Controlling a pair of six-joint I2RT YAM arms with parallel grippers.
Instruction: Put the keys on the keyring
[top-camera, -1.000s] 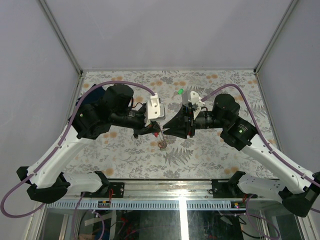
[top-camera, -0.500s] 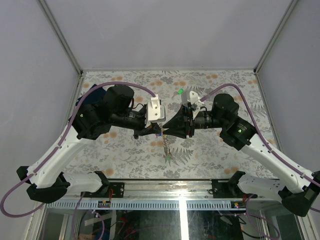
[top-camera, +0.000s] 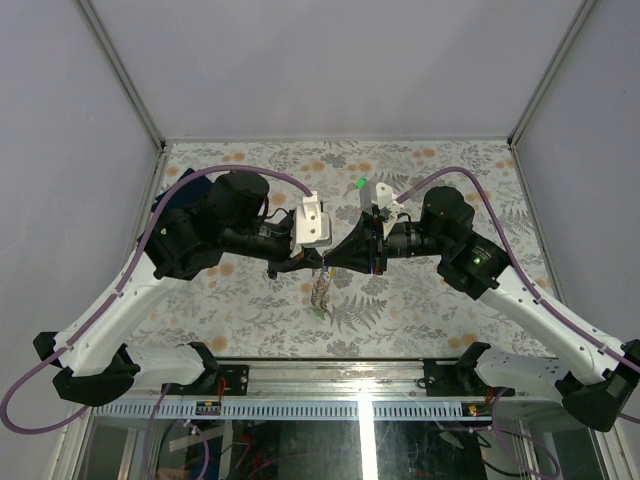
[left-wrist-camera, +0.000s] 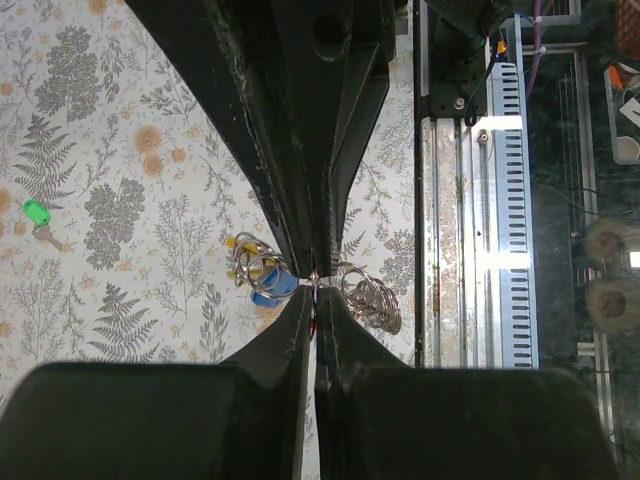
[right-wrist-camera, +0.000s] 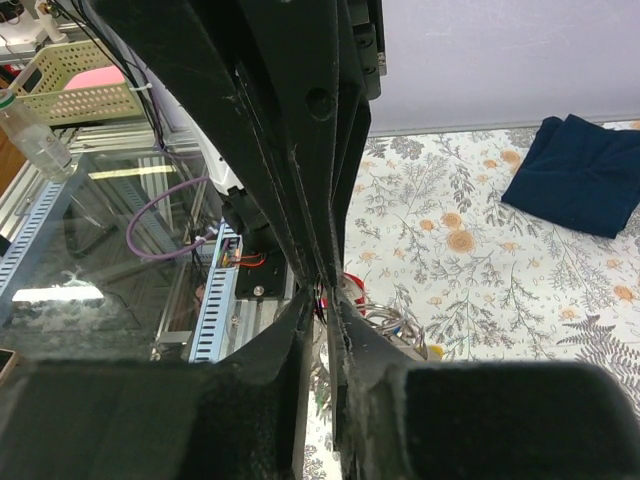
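Left jaws pinch shut on the keyring, tagged keys dangling above the worktop; right jaws nearly closed, grip unclear

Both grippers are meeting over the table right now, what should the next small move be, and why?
Probably close the right gripper fully on the thin silvery metal keyring before pulling anything. The left gripper looks shut on it, with yellow- and blue-tagged keys dangling beside, while the right jaws show a narrow gap, so that hold seems unsure.
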